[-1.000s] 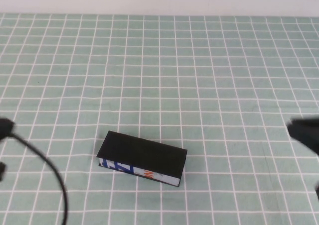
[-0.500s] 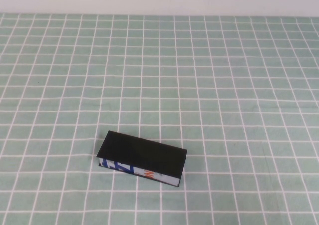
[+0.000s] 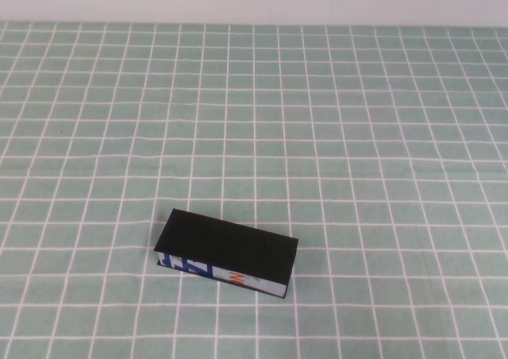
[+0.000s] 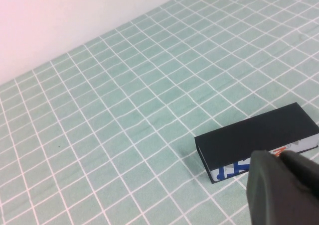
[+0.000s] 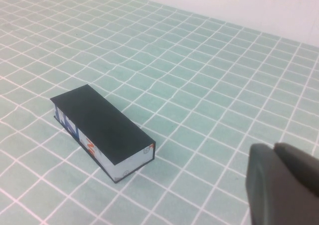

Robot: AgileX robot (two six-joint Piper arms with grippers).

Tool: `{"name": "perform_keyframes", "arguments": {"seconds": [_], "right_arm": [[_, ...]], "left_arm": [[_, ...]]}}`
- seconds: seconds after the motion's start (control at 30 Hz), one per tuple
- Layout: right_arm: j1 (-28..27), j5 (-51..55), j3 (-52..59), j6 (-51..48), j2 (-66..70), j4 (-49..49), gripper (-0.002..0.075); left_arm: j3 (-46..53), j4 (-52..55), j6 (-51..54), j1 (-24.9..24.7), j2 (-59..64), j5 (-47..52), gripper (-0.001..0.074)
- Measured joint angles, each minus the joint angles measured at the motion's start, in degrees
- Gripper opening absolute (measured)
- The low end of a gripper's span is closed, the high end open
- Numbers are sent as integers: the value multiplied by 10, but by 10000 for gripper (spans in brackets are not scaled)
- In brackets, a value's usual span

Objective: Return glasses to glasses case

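Glasses case (image 3: pixel 225 252) sits shut, flap down, on the green checked tablecloth (image 3: pixel 357 137), near the front edge. No glasses visible anywhere, presumably inside, so the task looks finished. Left gripper (image 4: pixel 286 187) and right gripper (image 5: pixel 284 185) are pulled clear of the case; jaws shut and empty on both.

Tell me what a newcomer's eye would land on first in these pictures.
The closed black glasses case lies alone on the green checked tablecloth, toward the robot's side and slightly left, its white printed strip facing the robot. No glasses are in sight. Neither arm shows in the high view; the left gripper and the right gripper each appear only at the edge of their own wrist views, apart from the case.
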Motion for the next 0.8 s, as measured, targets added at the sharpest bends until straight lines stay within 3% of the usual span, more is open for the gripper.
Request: {"name": "perform_keyframes", "arguments": {"seconds": [0.8], "right_arm": [[0, 0, 1, 0, 0, 1, -11]], "left_arm": [[0, 19, 0, 0, 0, -30, -2]]}}
